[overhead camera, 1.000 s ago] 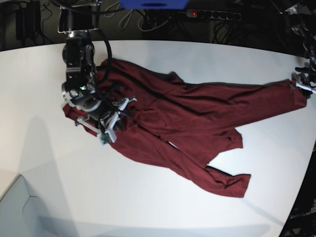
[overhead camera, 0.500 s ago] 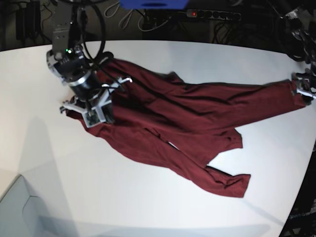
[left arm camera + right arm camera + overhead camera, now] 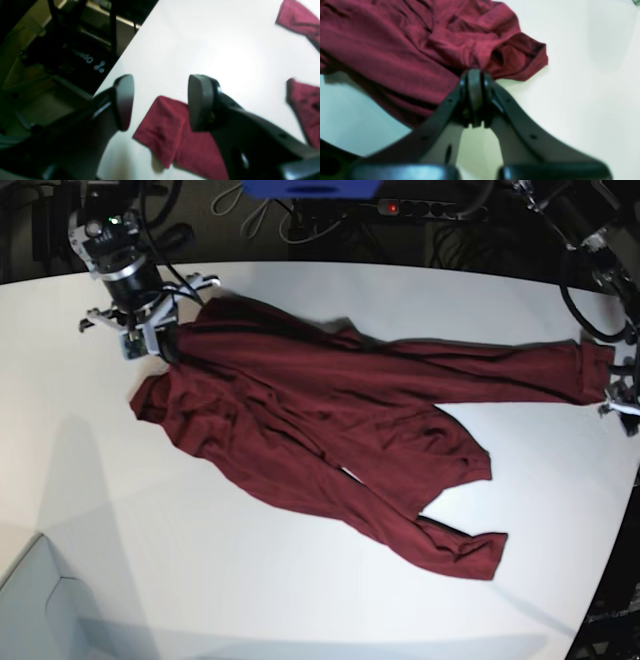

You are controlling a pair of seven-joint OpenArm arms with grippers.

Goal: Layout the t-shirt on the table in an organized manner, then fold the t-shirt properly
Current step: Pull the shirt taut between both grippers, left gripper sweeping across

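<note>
The dark maroon t-shirt [image 3: 330,430] lies crumpled across the white table [image 3: 300,600], one long sleeve stretched to the right. My right gripper [image 3: 475,72] is shut on a bunched fold of the t-shirt [image 3: 420,50]; in the base view this gripper [image 3: 150,340] is at the table's far left. My left gripper [image 3: 160,102] stands open above the sleeve cuff [image 3: 162,130], with bare table [image 3: 200,37] showing between its fingers [image 3: 122,102]. From the base camera it [image 3: 622,402] sits at the table's right edge, just past the cuff [image 3: 595,375].
A power strip [image 3: 430,210], cables and a blue object [image 3: 310,188] lie beyond the table's far edge. The table's edge runs close to the left of the left gripper, with a dark frame [image 3: 75,57] below it. The other sleeve end [image 3: 470,555] lies toward the front.
My right gripper has pulled its fold of the shirt up and to the far left, spreading that side. My left gripper has shifted toward the front at the right edge.
</note>
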